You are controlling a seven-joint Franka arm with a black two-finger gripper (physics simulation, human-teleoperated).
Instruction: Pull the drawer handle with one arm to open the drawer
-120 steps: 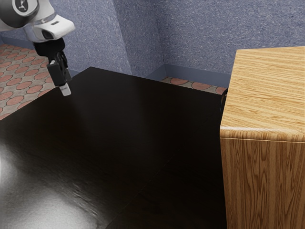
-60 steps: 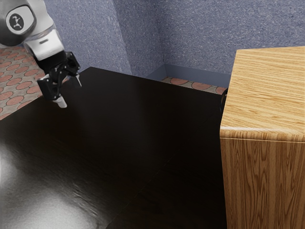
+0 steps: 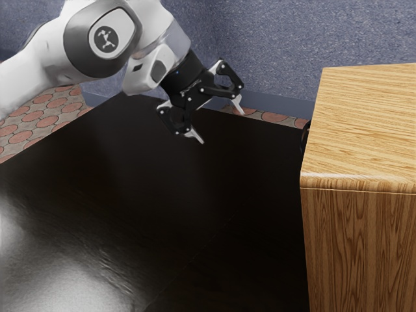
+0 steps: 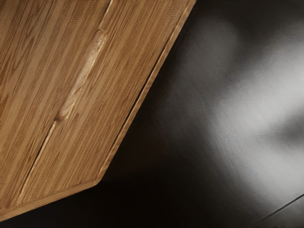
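A light wooden cabinet (image 3: pixel 361 162) stands on the dark table at the exterior view's right. A small dark part of the drawer handle (image 3: pixel 304 135) pokes out at the edge of its front face, which faces my arm. The wrist view shows that front as a wood-grain panel (image 4: pixel 42 95) with a long wooden handle (image 4: pixel 81 76) lying along a thin drawer seam. My gripper (image 3: pixel 219 123) hangs open above the table's far part, its fingers spread wide and pointing toward the cabinet. It is well short of the handle and holds nothing.
The glossy black table (image 3: pixel 130 214) stretches from the front left up to the cabinet's foot. Blue textured walls (image 3: pixel 279 45) close the back. A patterned red floor (image 3: pixel 39 110) lies beyond the table's left edge.
My arm has swung from the exterior view's far left toward the cabinet. The hand has turned to face the cabinet, and the fingers have spread apart.
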